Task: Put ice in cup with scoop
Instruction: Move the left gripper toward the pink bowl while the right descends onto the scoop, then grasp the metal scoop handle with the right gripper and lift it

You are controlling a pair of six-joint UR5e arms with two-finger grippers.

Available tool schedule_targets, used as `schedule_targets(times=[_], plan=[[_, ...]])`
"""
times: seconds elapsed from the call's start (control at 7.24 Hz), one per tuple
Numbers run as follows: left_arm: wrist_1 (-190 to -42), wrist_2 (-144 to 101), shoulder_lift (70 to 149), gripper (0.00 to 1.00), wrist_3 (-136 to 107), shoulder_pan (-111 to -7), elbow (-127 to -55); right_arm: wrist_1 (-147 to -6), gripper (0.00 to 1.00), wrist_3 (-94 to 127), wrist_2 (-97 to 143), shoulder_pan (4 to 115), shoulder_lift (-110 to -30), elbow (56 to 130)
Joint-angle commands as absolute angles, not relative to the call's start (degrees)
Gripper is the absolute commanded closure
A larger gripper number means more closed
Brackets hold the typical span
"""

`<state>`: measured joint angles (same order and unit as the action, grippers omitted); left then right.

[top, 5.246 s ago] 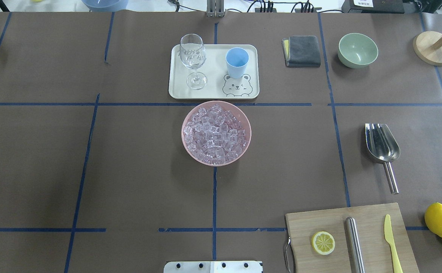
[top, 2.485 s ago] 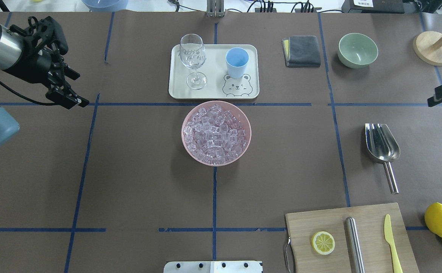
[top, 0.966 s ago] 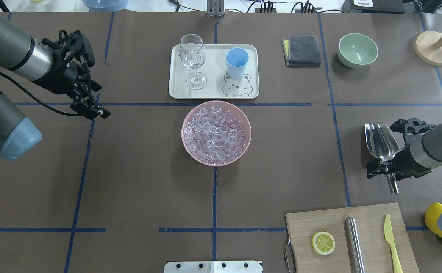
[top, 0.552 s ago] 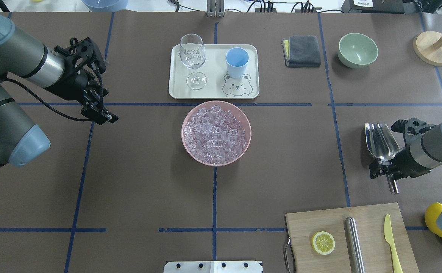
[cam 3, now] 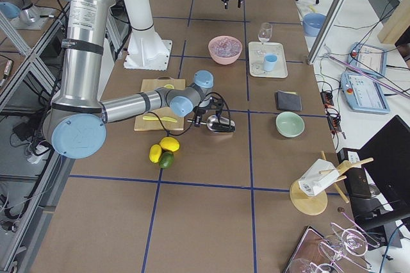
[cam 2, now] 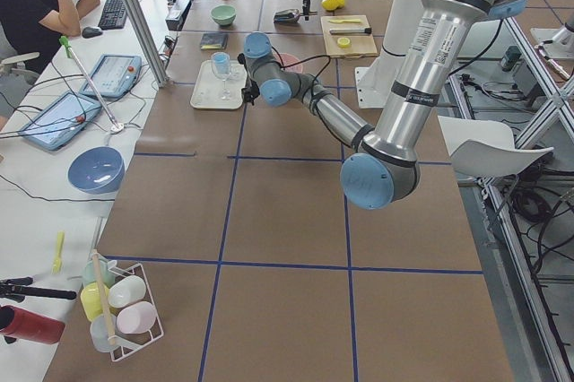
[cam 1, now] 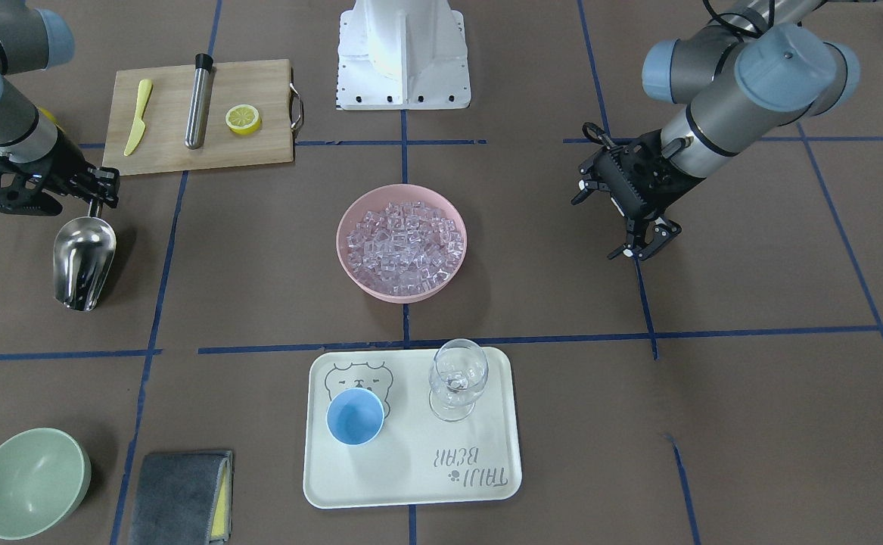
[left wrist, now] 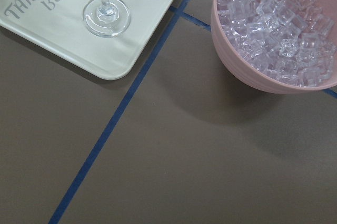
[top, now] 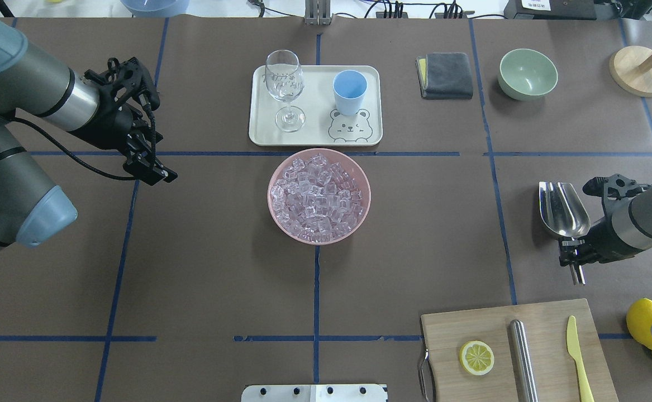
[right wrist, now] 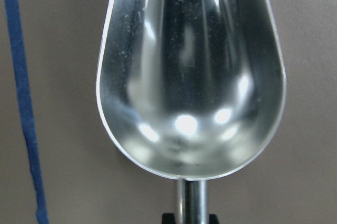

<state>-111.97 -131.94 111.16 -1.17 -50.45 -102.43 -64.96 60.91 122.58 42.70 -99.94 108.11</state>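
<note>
- Right gripper [top: 572, 254]: low over the counter [top: 208, 268]; in my right wrist view its fingers are drawing in on both sides of a thin metal handle; I log it as still closing on the scoop.
- Scoop [top: 564, 209]: lying on the counter, hollow side up; the trough reaches forward from the right gripper, away from the robot base; the handle runs back between that gripper's fingers.
- Left gripper [cam 1: 642, 248]: fingers spread apart, nothing between them; it hangs above the counter with its tips pointing down.
- Ice [top: 317, 195]: heaped in a pink bowl [cam 1: 402, 295]; the bowl stands between the two grippers, nearer the left one; my left wrist view has it just ahead of that gripper.
- Cup [top: 350, 91]: upright on a pale tray [top: 314, 137], beyond the bowl from the robot's side; well apart from both grippers and farthest from the right one.
- Wine glass [top: 285, 84]: upright on the same tray, beside the cup, on the side nearer the left gripper.
- Cutting board [top: 471, 324]: near the right gripper, on its robot-base side; it carries a lemon half [top: 476, 357], a steel cylinder [top: 523, 357] and a yellow knife [top: 578, 357].
</note>
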Motion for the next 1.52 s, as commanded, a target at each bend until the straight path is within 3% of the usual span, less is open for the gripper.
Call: schedule_targets(times=[0.0,0.69,1.38], plan=[[-111.97,-131.84,111.18,0.0,-2.1,-50.45,-103.01,-65.04,1.0,60.82,122.52,42.71,-100.37,108.54],[-111.97,-131.92,111.44,0.0,-2.28,-50.45,-104.5,-67.4,1.0,60.47,129.33,56.38,-97.67,118.73],[-111.97,-131.92,111.97,0.0,-2.29,-50.45,-104.5,-69.07,1.0,51.56,125.79,56.52,-93.87,118.66]])
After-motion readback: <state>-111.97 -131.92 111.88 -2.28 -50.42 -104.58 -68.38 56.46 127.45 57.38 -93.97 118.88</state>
